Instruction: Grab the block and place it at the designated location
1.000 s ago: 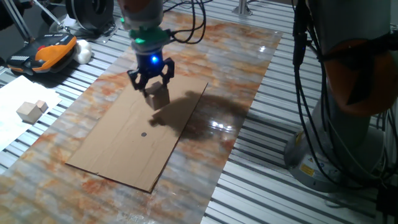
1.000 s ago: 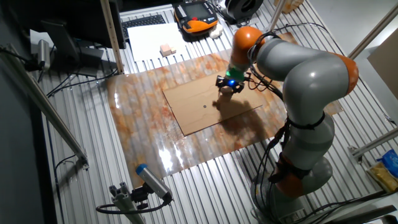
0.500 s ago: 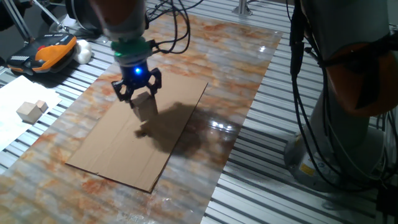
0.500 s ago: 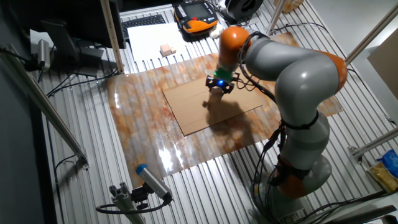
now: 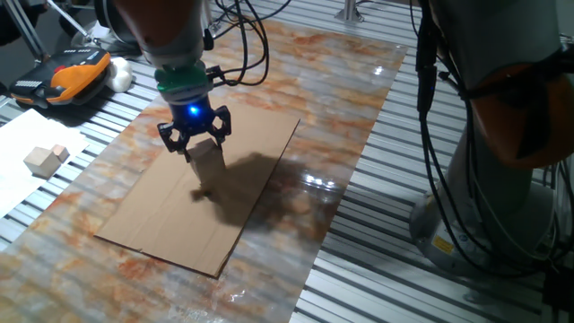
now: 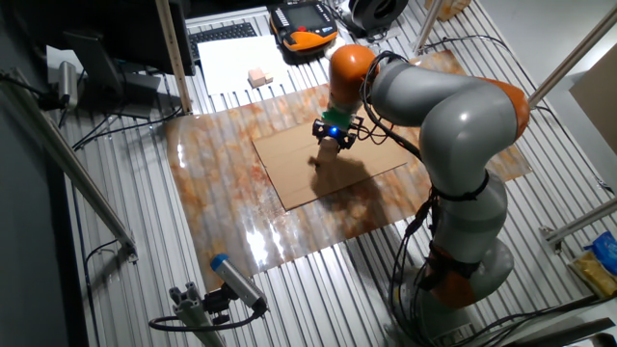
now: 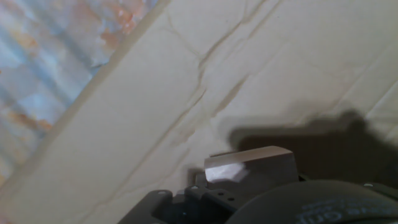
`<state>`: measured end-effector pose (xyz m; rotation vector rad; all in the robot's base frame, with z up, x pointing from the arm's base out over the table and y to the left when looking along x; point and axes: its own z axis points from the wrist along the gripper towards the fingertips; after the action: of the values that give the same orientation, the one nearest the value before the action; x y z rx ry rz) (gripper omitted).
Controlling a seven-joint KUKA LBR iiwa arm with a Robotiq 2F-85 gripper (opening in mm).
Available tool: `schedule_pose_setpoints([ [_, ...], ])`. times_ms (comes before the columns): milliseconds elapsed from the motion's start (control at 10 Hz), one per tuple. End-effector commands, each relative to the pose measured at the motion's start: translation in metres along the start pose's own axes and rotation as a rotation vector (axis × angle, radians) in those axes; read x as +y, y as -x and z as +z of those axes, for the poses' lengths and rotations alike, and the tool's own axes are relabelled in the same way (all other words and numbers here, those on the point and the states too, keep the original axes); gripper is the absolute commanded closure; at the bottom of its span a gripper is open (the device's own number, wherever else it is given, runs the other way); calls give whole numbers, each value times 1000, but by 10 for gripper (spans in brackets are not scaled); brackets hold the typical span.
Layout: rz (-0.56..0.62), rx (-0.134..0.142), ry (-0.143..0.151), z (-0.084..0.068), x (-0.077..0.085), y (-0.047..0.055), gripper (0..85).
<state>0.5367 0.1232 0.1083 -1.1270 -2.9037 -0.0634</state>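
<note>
Shifted leftward over the flat brown cardboard sheet point(image 5: 170, 211), the black two-finger gripper point(image 5: 194, 144) has its jaws clamped on the small light-tan wooden cube point(image 5: 207, 158), held just above the sheet's middle.

One fixed view: low and near, beside the table, looking across the cardboard sheet point(image 5: 193, 211).
The other fixed view: high and farther off, looking down from a different side at the whole arm point(image 6: 453, 125).
Hand view: very close, facing down along the fingers.
Shared: all three show the cardboard sheet; both fixed views show the gripper point(image 5: 194, 136) over it.
</note>
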Motion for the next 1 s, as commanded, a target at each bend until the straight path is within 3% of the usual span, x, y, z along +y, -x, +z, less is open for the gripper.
schedule_pose_setpoints([
  [0, 16, -1, 4, 3, 2, -4, 850],
  [100, 28, -14, -3, 8, 3, -7, 850],
  [300, 57, -20, -4, 15, 8, -3, 850],
  [600, 114, -12, 12, 23, 10, -6, 850],
  [900, 121, -36, -17, 32, 10, -12, 850],
])
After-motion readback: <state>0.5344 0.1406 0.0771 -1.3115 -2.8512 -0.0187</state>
